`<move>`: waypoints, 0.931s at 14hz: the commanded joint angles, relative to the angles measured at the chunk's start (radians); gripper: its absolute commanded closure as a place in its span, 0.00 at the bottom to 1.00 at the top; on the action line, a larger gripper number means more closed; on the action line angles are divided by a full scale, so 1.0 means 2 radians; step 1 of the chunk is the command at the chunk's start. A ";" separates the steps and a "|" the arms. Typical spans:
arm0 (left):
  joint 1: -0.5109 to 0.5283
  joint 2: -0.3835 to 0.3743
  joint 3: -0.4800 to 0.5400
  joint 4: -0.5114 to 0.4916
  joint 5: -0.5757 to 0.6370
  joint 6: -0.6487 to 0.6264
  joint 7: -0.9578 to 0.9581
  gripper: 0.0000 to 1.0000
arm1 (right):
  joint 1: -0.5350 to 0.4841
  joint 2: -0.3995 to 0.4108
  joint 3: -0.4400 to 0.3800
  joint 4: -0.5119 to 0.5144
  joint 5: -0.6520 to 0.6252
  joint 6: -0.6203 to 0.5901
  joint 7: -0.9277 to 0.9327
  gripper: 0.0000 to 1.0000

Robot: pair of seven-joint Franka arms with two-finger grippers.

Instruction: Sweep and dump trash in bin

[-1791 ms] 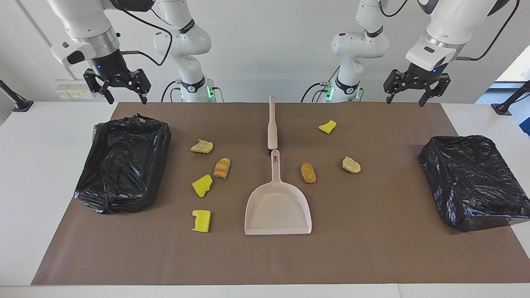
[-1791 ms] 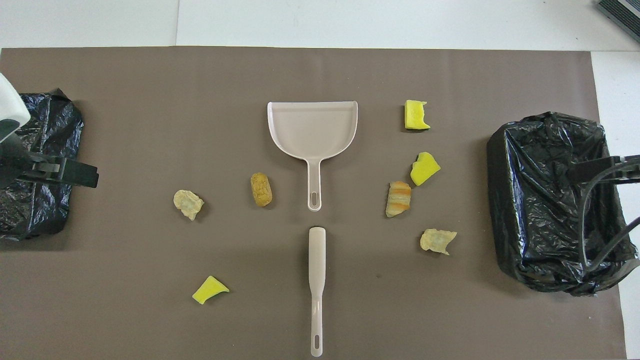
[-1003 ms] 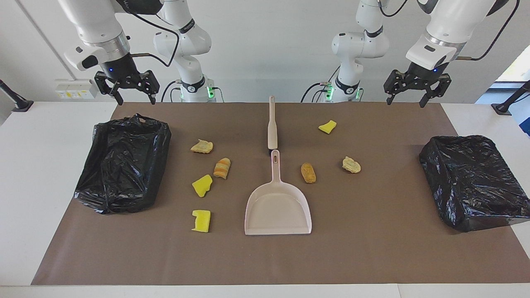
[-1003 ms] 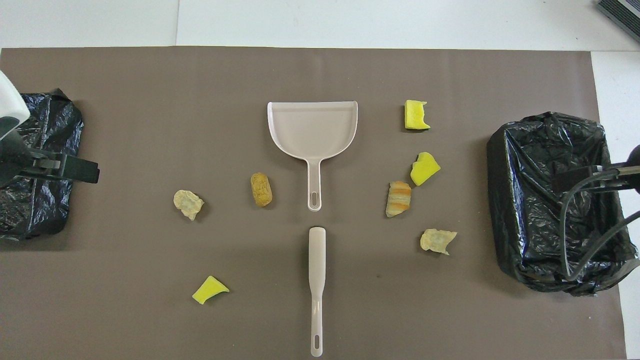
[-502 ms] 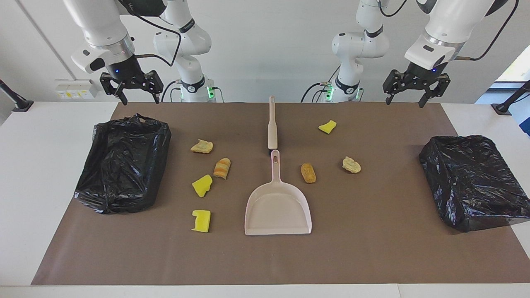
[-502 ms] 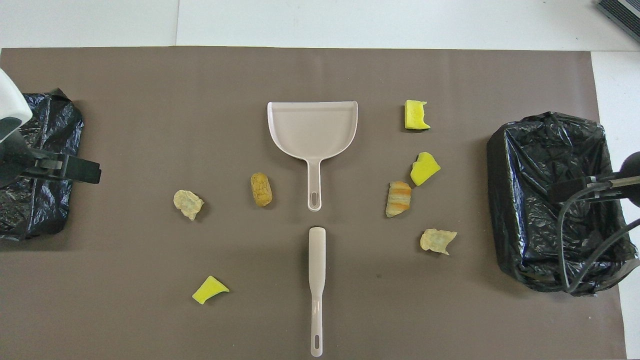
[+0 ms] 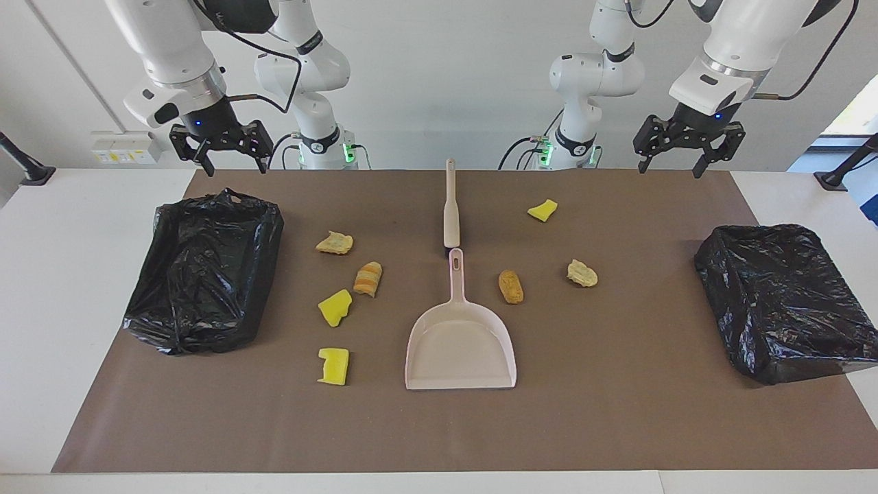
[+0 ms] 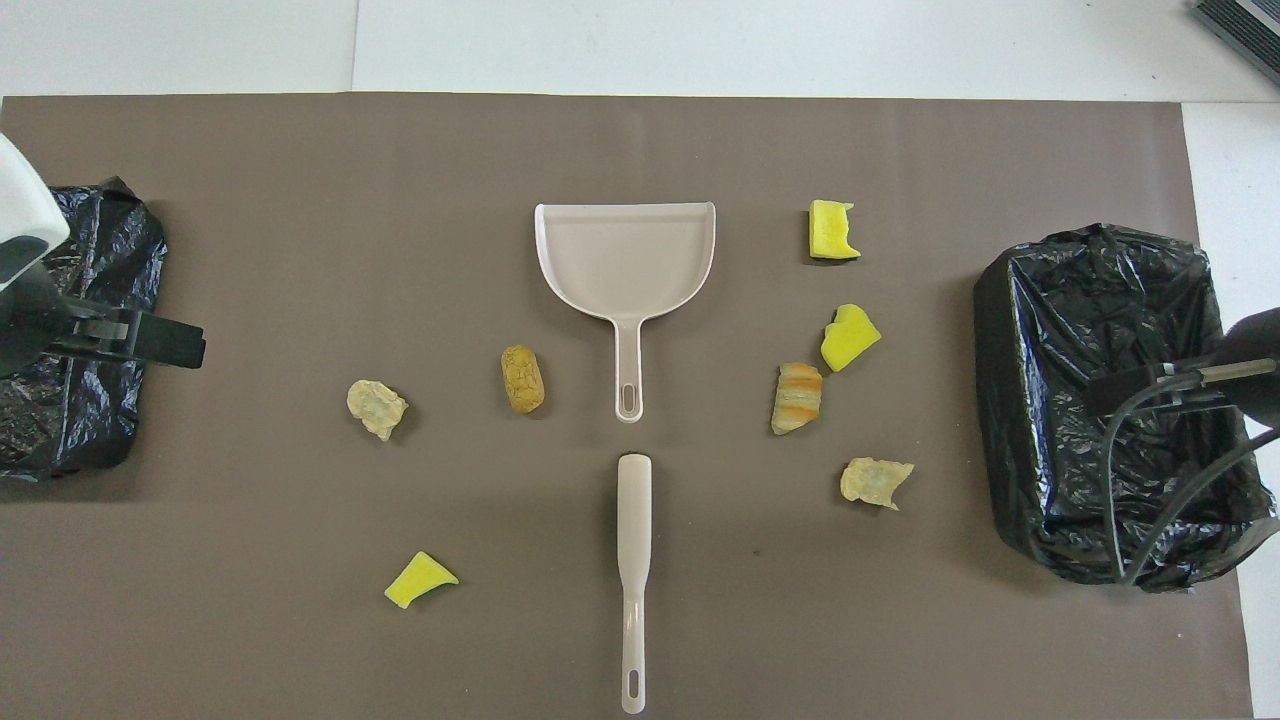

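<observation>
Several pieces of trash lie on the brown mat around a beige dustpan [image 7: 459, 350] [image 8: 625, 250] and brush [image 7: 450, 206] [image 8: 633, 560]. Among them are yellow sponge chunks [image 7: 334, 366] [image 7: 335, 307] [image 7: 542, 210] and bread-like pieces [image 7: 368, 278] [image 7: 510, 286] [image 7: 582, 273]. A bin lined with a black bag [image 7: 206, 267] [image 8: 1100, 400] stands at the right arm's end. Another bin [image 7: 782, 302] [image 8: 70, 330] stands at the left arm's end. My right gripper [image 7: 233, 167] [image 8: 1125, 388] hangs open and empty, high over the mat's edge by the first bin. My left gripper [image 7: 670, 169] [image 8: 165, 345] hangs open and empty by the other.
The brown mat [image 7: 617, 412] covers most of the white table [image 7: 68, 240]. The brush lies in line with the dustpan's handle, nearer to the robots. Both arm bases stand at the table's edge close to the brush.
My right gripper has shifted sideways toward the middle of the table. The left gripper has barely moved. Nothing on the mat has moved.
</observation>
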 commanded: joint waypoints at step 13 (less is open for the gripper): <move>0.023 -0.012 0.003 -0.011 0.001 0.003 0.000 0.00 | 0.009 0.003 0.004 -0.026 0.006 0.021 0.014 0.00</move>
